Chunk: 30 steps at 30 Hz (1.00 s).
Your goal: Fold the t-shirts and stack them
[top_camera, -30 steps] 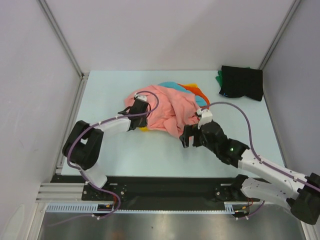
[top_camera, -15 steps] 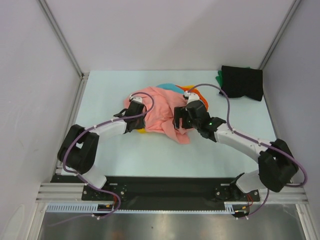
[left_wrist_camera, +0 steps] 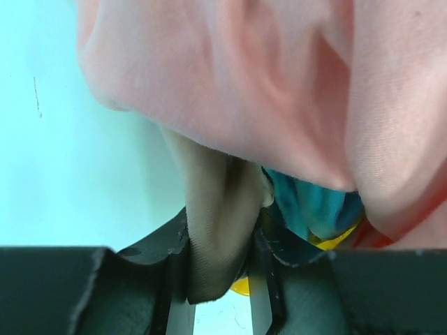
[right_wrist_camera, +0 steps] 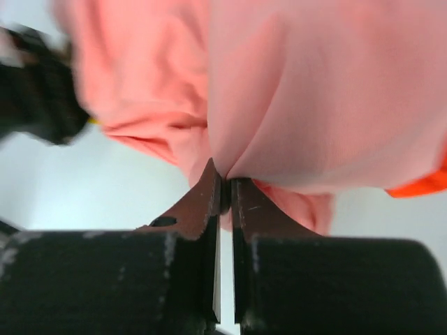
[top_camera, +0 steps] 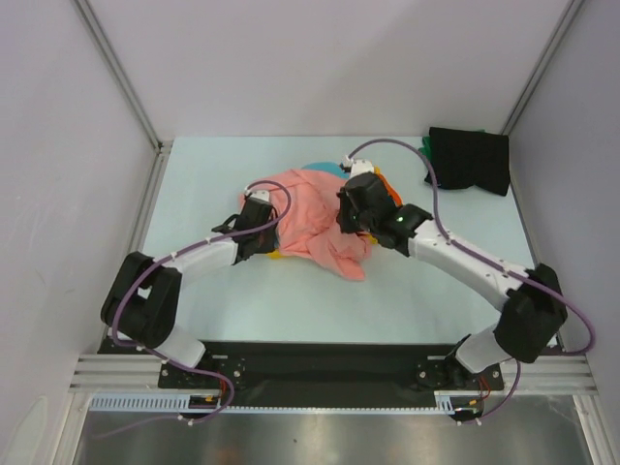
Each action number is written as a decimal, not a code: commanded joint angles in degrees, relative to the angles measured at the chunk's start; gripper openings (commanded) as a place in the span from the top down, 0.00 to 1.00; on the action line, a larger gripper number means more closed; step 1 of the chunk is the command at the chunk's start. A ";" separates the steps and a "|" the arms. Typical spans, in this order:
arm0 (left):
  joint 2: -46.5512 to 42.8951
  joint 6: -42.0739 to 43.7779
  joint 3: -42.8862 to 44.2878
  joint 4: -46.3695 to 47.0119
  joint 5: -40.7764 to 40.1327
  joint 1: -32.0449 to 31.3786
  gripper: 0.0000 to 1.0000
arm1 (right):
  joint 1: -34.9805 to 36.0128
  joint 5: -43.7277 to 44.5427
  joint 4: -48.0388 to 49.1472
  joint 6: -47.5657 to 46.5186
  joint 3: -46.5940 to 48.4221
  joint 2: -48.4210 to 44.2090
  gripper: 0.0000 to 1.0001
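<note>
A heap of t-shirts lies mid-table, with the salmon pink t-shirt (top_camera: 315, 218) on top. Turquoise cloth (top_camera: 325, 167) and orange cloth (top_camera: 387, 184) peek out at its far side. My right gripper (top_camera: 344, 218) is in the air above the heap's right part, shut on a pinched fold of the pink t-shirt (right_wrist_camera: 293, 91), the cloth caught at the tips (right_wrist_camera: 225, 195). My left gripper (top_camera: 266, 240) is at the heap's left edge. A fold of beige t-shirt (left_wrist_camera: 216, 223) fills the gap between its fingers (left_wrist_camera: 218, 279), below the pink t-shirt (left_wrist_camera: 244, 91) and beside turquoise cloth (left_wrist_camera: 314, 206).
A folded black t-shirt (top_camera: 470, 160) lies at the far right corner with green cloth (top_camera: 426, 150) showing under its left side. A bit of yellow (left_wrist_camera: 241, 286) shows beneath the heap. Grey walls and metal posts close in the table on three sides.
My right gripper moved from above the heap's near right edge up and farther over it and closed on the pink t-shirt. The left gripper stayed at the heap's left edge.
</note>
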 commanded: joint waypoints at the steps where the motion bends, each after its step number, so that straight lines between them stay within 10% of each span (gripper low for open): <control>1: -2.68 -1.11 -1.48 -0.51 -0.20 1.87 0.58 | 1.14 4.52 -6.61 -2.48 14.84 -10.82 1.00; 5: -4.87 -2.25 -3.07 0.10 1.29 2.48 0.36 | -0.17 7.60 -13.65 -9.32 34.70 -12.43 1.00; 12: -0.85 -2.52 -1.58 2.74 4.10 3.01 0.35 | -0.88 25.69 -12.98 -20.77 51.88 -15.32 1.00; 15: 4.58 -1.82 1.14 3.88 6.12 2.93 0.55 | -0.88 32.47 -7.62 -26.30 49.51 -20.23 1.00; 18: 7.59 -0.06 3.08 5.11 9.62 2.75 0.98 | -0.44 35.20 -1.12 -30.26 47.83 -25.59 1.00; 30: 8.03 6.35 8.79 5.46 11.22 -12.79 1.00 | -0.09 -3.72 3.11 -29.30 51.71 -27.55 1.00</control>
